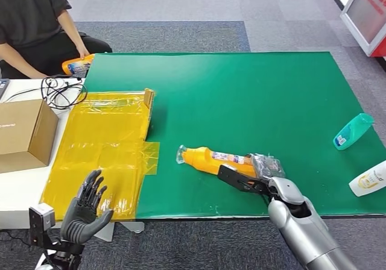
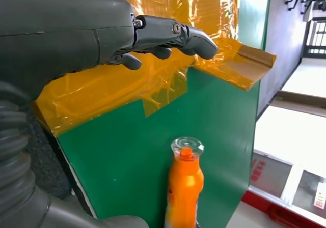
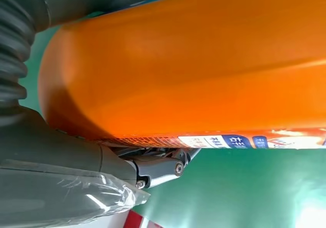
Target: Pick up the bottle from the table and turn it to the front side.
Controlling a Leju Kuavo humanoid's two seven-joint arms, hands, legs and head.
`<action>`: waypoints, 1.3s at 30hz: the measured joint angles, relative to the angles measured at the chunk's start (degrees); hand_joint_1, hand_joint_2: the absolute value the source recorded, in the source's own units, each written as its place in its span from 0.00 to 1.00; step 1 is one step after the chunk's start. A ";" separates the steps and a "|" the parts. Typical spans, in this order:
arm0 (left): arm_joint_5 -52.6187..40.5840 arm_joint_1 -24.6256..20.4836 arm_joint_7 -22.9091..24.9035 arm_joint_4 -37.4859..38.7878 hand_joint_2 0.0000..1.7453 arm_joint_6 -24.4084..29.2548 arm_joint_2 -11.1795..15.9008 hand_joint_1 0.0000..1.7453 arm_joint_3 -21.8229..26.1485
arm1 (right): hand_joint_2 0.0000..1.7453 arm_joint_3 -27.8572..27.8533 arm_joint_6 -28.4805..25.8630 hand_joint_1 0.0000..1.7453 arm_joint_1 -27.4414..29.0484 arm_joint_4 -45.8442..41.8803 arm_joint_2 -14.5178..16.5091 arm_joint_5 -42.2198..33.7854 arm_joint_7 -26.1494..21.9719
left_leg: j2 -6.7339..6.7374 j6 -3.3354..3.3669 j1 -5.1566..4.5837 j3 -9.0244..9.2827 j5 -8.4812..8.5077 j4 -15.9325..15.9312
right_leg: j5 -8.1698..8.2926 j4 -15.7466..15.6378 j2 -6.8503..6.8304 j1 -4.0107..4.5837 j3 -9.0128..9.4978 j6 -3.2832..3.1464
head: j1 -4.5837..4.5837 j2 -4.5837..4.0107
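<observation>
We see the right hand (image 1: 257, 176) wrapped around the base end of the orange plastic bottle with a clear cap (image 1: 214, 160), which lies on its side on the green table mat (image 1: 273, 95), its cap pointing away from that hand toward the yellow sheet. In the right wrist view the bottle's orange body (image 3: 192, 70) lies against the palm, with the dark fingers (image 3: 161, 168) curled beneath it and their side of the hand partly sheathed in clear film. A strip of the bottle's label shows there: white and blue panels with small characters (too blurred for us to read). In the head view the label runs along the bottle's upper side as a pale band, its print too small to make out.

Our left hand (image 1: 86, 207) holds nothing; its fingers are spread apart and it hovers at the near edge of the crinkled yellow plastic sheet taped over flattened cardboard (image 1: 107, 149). In the left wrist view the fingers (image 2: 169, 34) stretch out above that sheet.

Far beyond the right hand, at the mat's edge, lie a teal plastic bottle with a blue label (image 1: 353, 131) and a white bottle with a yellow emblem (image 1: 368, 179). Beyond the left hand sit a brown cardboard box (image 1: 25, 134) and a coil of black cable (image 1: 61, 92), and a seated person's hand rests on another orange bottle (image 1: 78, 65).
</observation>
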 joint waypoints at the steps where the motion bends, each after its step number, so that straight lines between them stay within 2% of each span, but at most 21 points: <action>1: 0.03 0.26 0.39 -0.27 1.00 -0.19 -0.18 0.00 0.09 | 1.00 -0.15 -0.81 1.00 0.96 -1.67 0.15 0.14 0.20 | 0.00 0.00 0.00 -0.03 0.00 0.00 | 0.00 0.00 0.00 0.00 -0.02 0.00 | 0.00 0.00; 7: -0.33 1.51 2.43 -2.81 1.00 -1.58 -2.27 0.00 1.48 | 1.00 -2.51 -5.79 1.00 5.68 -13.50 3.45 -0.43 0.00 | -0.01 0.00 0.00 -0.09 0.00 0.00 | -0.01 0.00 -0.01 0.00 -0.09 0.01 | 0.01 0.00; 12: 1.87 1.98 5.04 -4.93 1.00 -3.35 -4.31 0.00 2.78 | 1.00 -4.44 -8.92 1.00 8.17 -21.53 7.53 -5.27 -2.77 | -0.01 0.00 0.00 -0.08 0.00 0.00 | -0.01 0.00 -0.01 0.00 -0.08 0.01 | 0.00 0.00; 20: 13.95 1.46 12.15 -5.90 1.00 -4.13 -4.45 0.00 2.11 | 1.00 -4.74 -10.85 1.00 9.94 -23.53 11.96 -17.94 -7.53 | -0.01 -0.01 0.00 -0.05 0.01 0.00 | 0.00 0.00 0.00 0.01 -0.08 0.00 | 0.01 0.00; 26: 21.73 -1.59 15.35 -7.06 1.00 0.87 -2.94 0.00 -4.00 | 1.00 -4.18 -13.66 1.00 10.03 -18.22 13.69 -22.25 -11.69 | -0.01 -0.02 0.00 -0.06 0.04 0.00 | 0.02 0.01 -0.01 0.01 -0.06 -0.01 | 0.01 0.00; 30: 20.13 -4.00 15.66 -10.19 1.00 4.78 -0.96 0.00 -10.19 | 1.00 -2.40 -16.38 1.00 10.64 -16.29 13.96 -20.72 -14.28 | -0.02 -0.02 0.01 -0.07 0.04 0.00 | 0.02 0.01 -0.01 0.00 -0.07 -0.01 | 0.01 0.00; 39: 14.68 -10.06 23.24 -14.31 1.00 13.47 2.65 0.00 -20.23 | 1.00 2.23 -19.35 1.00 10.90 -14.09 14.85 -18.57 -16.56 | -0.02 -0.03 0.01 -0.06 0.05 0.00 | 0.02 0.02 -0.01 0.01 -0.06 -0.01 | 0.00 0.00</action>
